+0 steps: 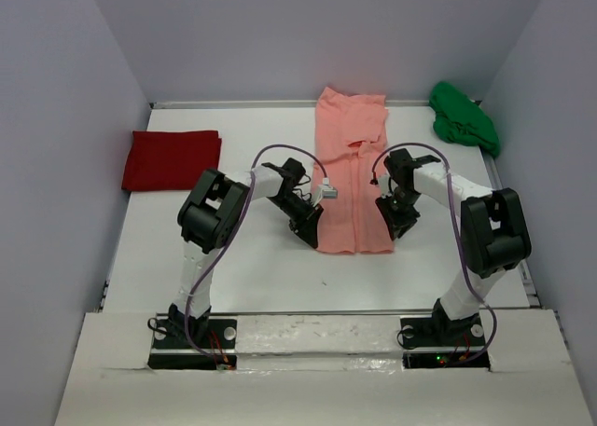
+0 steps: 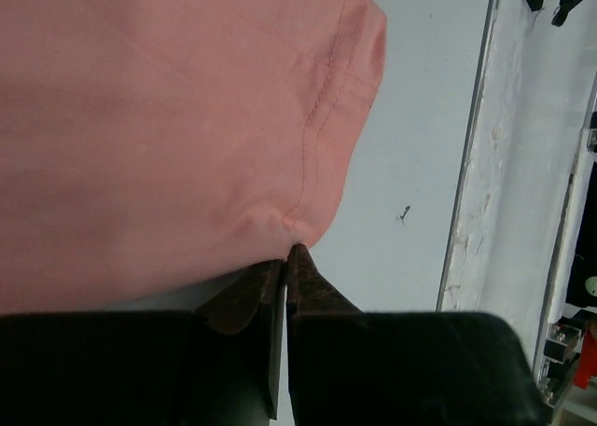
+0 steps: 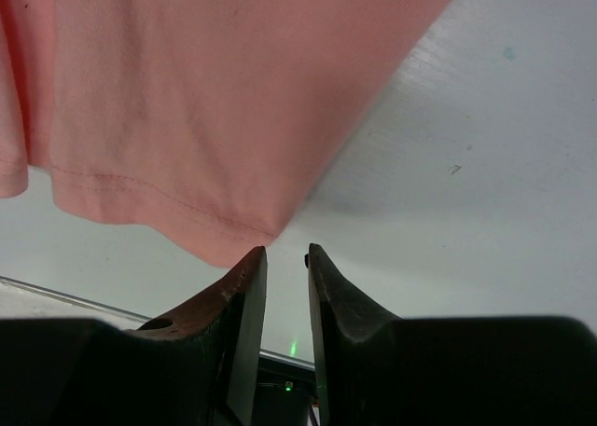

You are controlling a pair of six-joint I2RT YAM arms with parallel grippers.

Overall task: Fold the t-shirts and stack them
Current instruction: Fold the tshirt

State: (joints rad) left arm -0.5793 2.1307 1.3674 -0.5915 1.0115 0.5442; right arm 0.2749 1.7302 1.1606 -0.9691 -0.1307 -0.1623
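Between left fingers (image 2: 244, 300), pinched salmon-pink t-shirt (image 2: 140, 118) hem; held right fingers (image 3: 233, 300) apart, empty, beside corner. Mid-fold; likely needed right grip next.

I work in what looks like a robot lab's test cell. My table (image 1: 233, 267) is a bare white board, boxed in on three sides by plain pale walls (image 1: 75, 118), with a thin metal rail (image 1: 242, 103) along its far edge. My left arm (image 1: 213, 213) and right arm (image 1: 490, 230) are bolted through black base plates (image 1: 191, 344) to a taped white strip (image 1: 312, 336). Purple cables (image 1: 280, 150) loop loose, and small lights (image 1: 438, 359) glow at one base. The only goods are a salmon-pink shirt (image 1: 350, 165), a red shirt (image 1: 171, 158) and a green shirt (image 1: 464, 118).
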